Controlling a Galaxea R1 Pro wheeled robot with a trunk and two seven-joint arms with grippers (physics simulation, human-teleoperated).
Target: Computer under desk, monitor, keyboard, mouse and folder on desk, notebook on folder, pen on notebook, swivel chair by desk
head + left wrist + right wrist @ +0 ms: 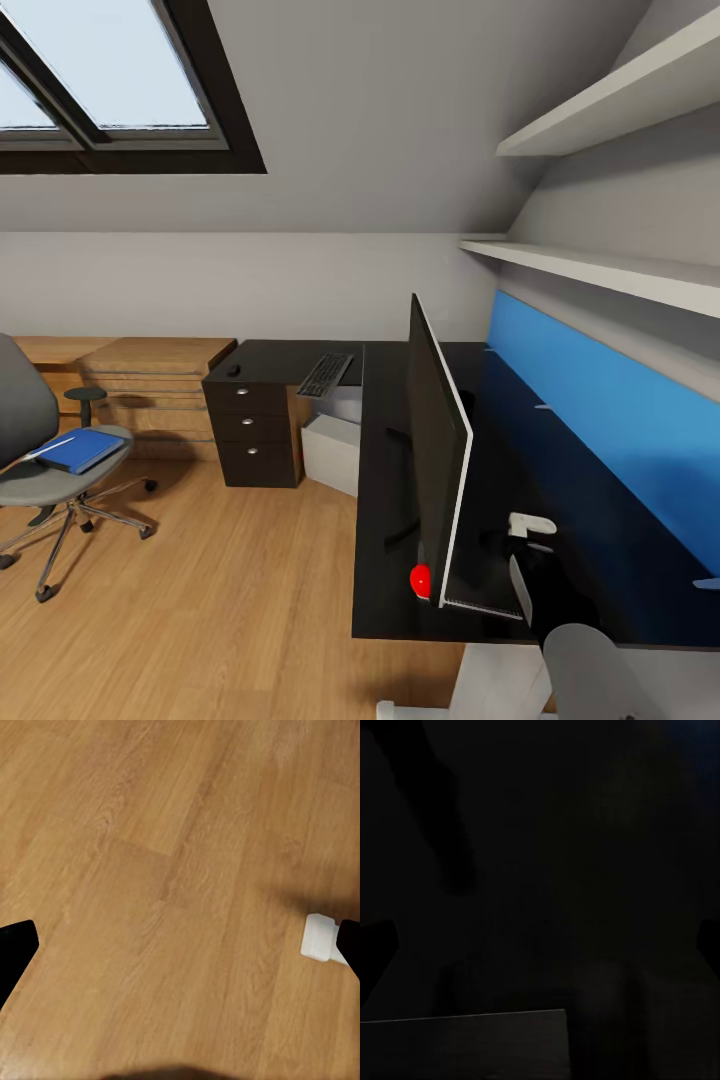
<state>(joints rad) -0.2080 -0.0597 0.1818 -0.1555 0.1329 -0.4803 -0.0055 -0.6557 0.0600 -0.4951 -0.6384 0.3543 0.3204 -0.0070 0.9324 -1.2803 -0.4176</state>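
- Monitor (440, 460) stands on the bench (385, 560), seen edge-on; keyboard (326, 374) lies at the far corner, overhanging; mouse (233, 370) farther off over the drawers.
- Folder (82, 449) rests on the swivel chair (45, 470) seat, well apart from the bench.
- Left tool (180, 945): jaws spread, empty, above the floor (150, 870).
- Right tool: wrist view too dark; cannot tell.
- Judgement: bring the keyboard beside the monitor first; grip it level, clear of the edge.

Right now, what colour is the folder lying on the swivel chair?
Blue. The folder shows best in the head view, on the grey swivel chair.
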